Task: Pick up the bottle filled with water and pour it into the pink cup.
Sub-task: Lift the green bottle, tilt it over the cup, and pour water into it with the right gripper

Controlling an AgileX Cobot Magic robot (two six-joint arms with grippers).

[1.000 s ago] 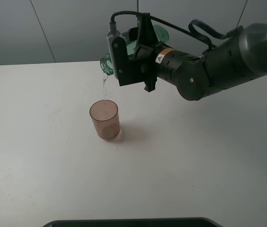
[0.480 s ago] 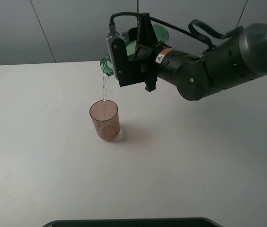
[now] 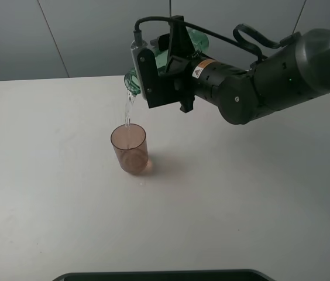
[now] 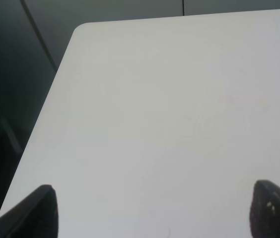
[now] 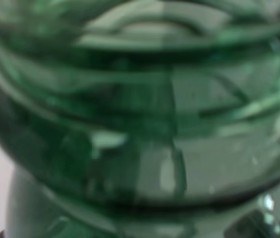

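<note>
Bottle: transparent green plastic, ribbed body, no cap. It's up in the air above the table, lying close to horizontal with the neck tipped down toward the left of the high view. The mouth is straight above the pink cup. A thin water stream runs from the mouth into the cup's opening. The right wrist view is filled with blurry green ribs, nothing else readable there.

Pink cup: translucent brownish-pink tumbler, no handle, upright on the white table, left of centre. Nothing is touching it. Can't tell the fill level.

Right gripper: fingers clamped on the bottle's body, one black finger in front and the bottle behind it. The right arm comes in from the right edge with the forearm roughly level and the wrist rolled over, past the middle of the table. Cables loop over the wrist.

Left gripper: only the two dark fingertips show, spread wide apart over bare table near its rounded corner, holding nothing. It isn't visible in the high view.

Count: 1 bottle, 1 cup, 1 stream, 1 arm in the high view.
</note>
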